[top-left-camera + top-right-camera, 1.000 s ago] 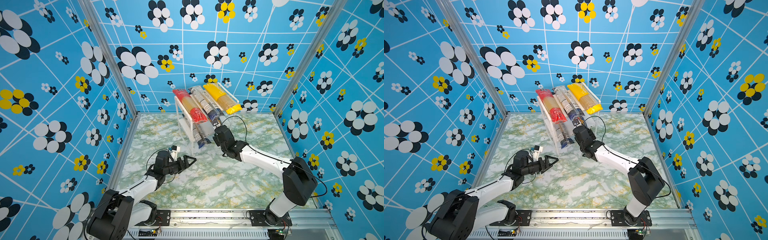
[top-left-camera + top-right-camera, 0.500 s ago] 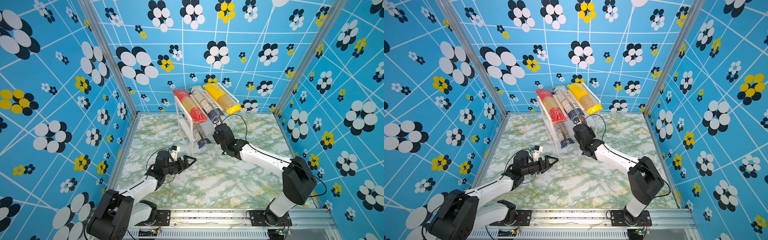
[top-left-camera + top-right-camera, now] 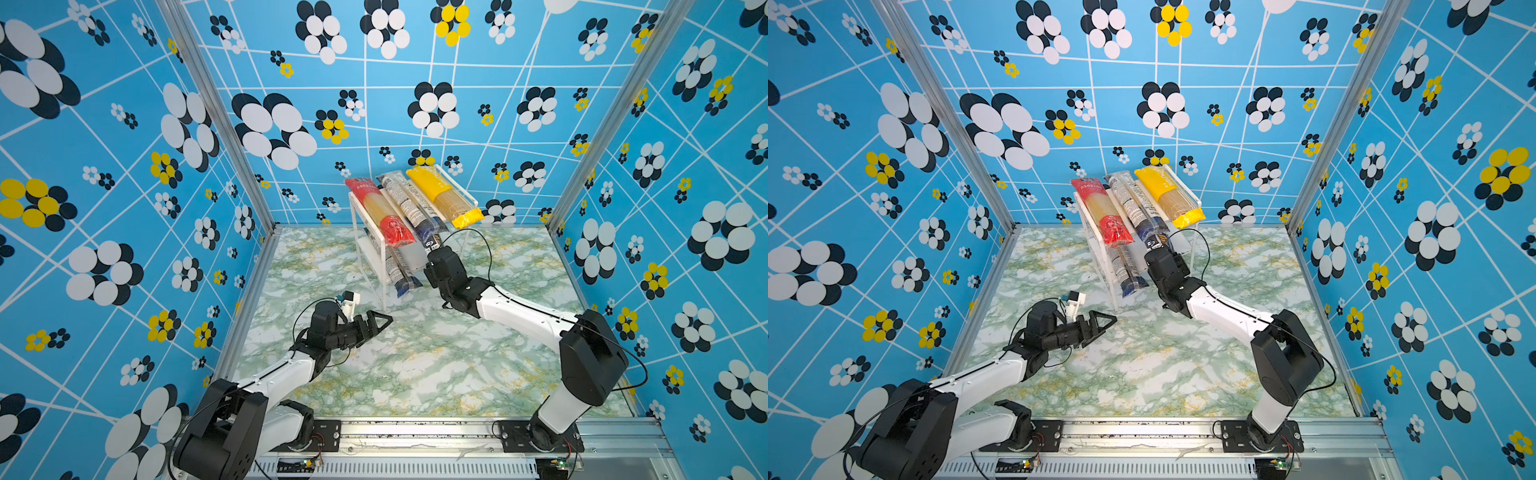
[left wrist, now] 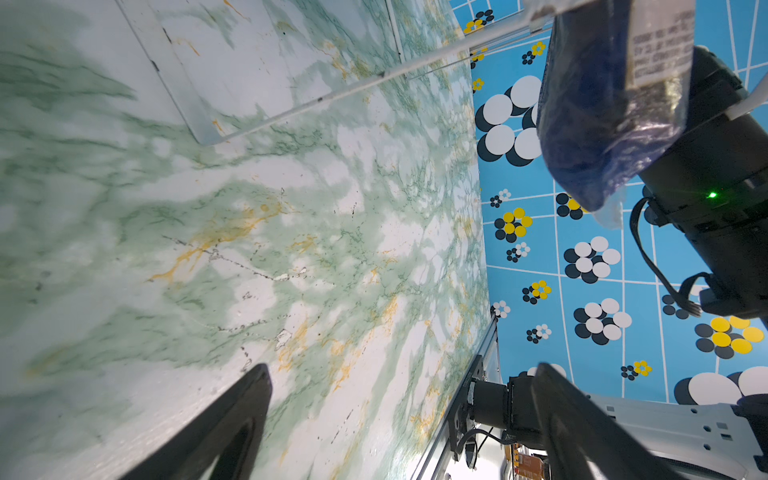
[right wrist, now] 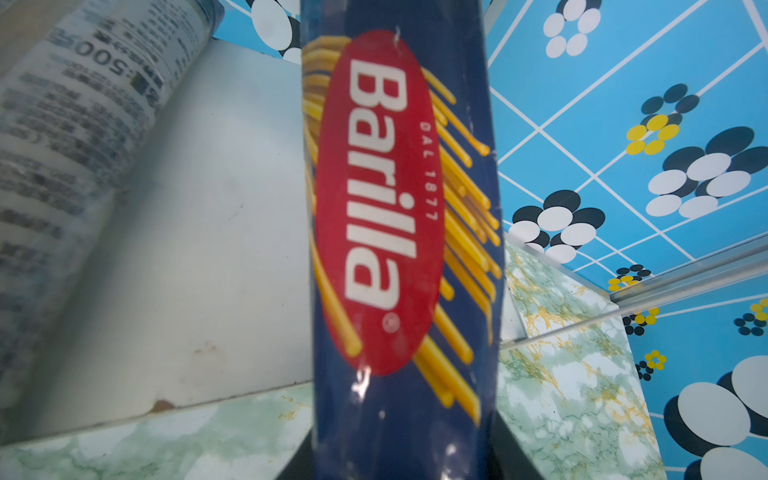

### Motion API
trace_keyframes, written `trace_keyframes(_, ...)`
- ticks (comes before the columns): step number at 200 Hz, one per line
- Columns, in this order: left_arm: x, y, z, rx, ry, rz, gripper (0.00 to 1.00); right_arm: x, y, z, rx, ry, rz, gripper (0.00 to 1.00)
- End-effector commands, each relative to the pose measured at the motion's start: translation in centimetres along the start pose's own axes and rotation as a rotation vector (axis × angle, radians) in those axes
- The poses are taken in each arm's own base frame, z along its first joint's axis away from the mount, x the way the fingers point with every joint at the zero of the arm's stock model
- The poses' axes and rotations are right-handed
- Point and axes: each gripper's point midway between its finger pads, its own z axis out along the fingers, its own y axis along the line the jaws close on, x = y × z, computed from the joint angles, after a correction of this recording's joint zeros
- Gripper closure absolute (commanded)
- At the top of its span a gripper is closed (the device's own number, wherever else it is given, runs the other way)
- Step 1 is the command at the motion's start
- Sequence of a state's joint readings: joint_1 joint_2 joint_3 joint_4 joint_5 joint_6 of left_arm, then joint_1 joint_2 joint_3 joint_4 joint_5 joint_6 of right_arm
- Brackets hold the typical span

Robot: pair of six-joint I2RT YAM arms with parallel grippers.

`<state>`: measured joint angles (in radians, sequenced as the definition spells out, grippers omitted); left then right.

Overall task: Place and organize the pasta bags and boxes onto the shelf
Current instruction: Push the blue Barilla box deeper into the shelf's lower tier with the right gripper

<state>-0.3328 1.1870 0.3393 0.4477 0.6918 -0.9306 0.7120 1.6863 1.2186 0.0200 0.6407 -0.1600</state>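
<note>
The shelf [image 3: 409, 257] stands on the bench [image 3: 415, 365], and every pack I can see is on it or at it. Three packs lie side by side on its top board, their near ends poking out past the shelf's front edge. The red pack [image 3: 380, 212] is on the shelf's left side, the upper clear pack [image 3: 409, 205] in the middle and the yellow pack [image 3: 442, 195] on the right. On the shelf's lower board lies the lower clear pack [image 3: 397, 270], toward the left, with its navy end jutting out in front of the shelf.

The right tool [image 3: 1156, 246] is up at the shelf's front, level with the lower tier and right of that pack. The Barilla box [image 5: 399, 208] runs from between its fingers [image 5: 515, 453] in over the lower board. It lies alongside the lower clear pack but apart from it, with bare white board between the two. The fingers sit close along both sides of the box, but whether they press on it I cannot tell from here, nor whether the box lies flat on the board.

The left tool [image 3: 384, 322] hangs over the bench in front of the shelf and off to its left, near the shelf's front left leg. Its jaws are spread wide with nothing between them
</note>
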Motion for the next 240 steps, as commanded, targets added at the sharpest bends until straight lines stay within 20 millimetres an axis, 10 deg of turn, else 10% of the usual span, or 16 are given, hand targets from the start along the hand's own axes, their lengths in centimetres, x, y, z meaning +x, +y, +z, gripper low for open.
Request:
trace_keyframes(1, -0.3, 0.1, -0.3, -0.002, -0.013, 0.02, 0.01, -6.6, -3.3, -1.4, 0.068, -0.193, 0.192, 0.58)
trace_keyframes(240, -0.2, 0.6, -0.3, -0.015, -0.013, 0.009, 0.01, -3.5, -1.8, 0.1, -0.009, -0.169, 0.07, 0.51)
